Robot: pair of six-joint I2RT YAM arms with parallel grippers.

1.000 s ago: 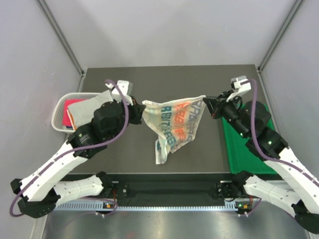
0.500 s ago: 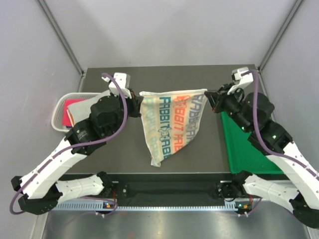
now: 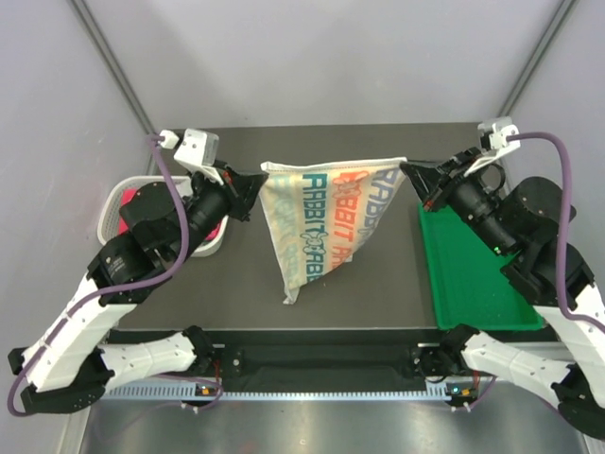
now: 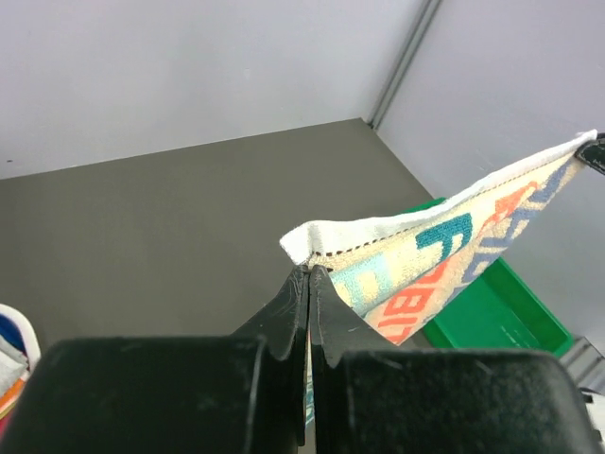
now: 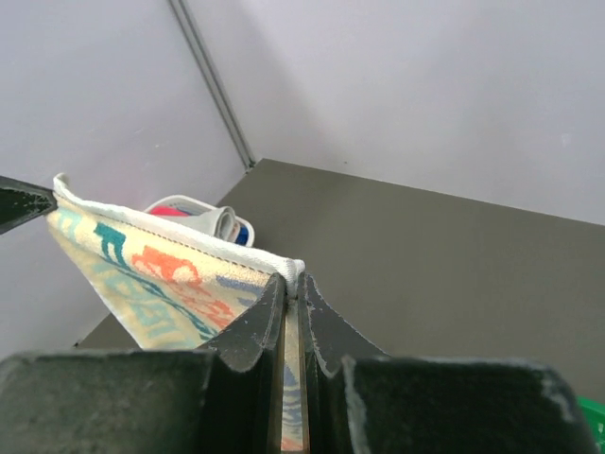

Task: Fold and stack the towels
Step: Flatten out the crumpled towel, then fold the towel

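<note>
The white letter-print towel (image 3: 326, 219) hangs stretched between both grippers above the dark table, its top edge taut and its lower part tapering to a point near the table. My left gripper (image 3: 262, 175) is shut on the towel's left top corner (image 4: 307, 248). My right gripper (image 3: 406, 170) is shut on the right top corner (image 5: 291, 270). Other towels, pink-red (image 3: 128, 219) and rolled grey and blue (image 5: 222, 227), lie in the white mesh basket (image 3: 109, 210) at the left.
The green plastic tray (image 3: 473, 274) lies at the table's right edge, under my right arm. The dark table (image 3: 378, 293) stretches beneath the towel. Grey walls enclose the back and both sides.
Both grippers have risen and moved apart, pulling the towel's top edge from nearly straight to taut. The towel now hangs open with its print showing.
</note>
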